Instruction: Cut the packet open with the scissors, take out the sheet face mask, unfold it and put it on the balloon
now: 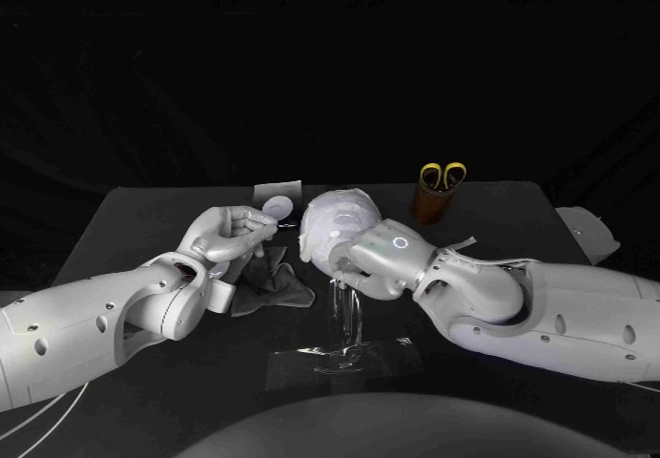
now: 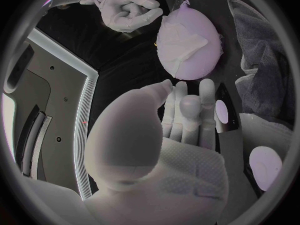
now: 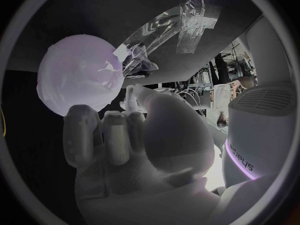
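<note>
White mask (image 2: 186,44) over balloon (image 2: 190,67), long axis upright on stand (image 1: 344,324)

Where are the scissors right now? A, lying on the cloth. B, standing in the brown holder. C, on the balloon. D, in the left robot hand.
B: the scissors stand, yellow handles up, in the brown holder.

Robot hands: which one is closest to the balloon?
The right hand, coming in from the picture's right side: in the head view it overlaps the balloon. The left hand sits a little apart from it.
</note>
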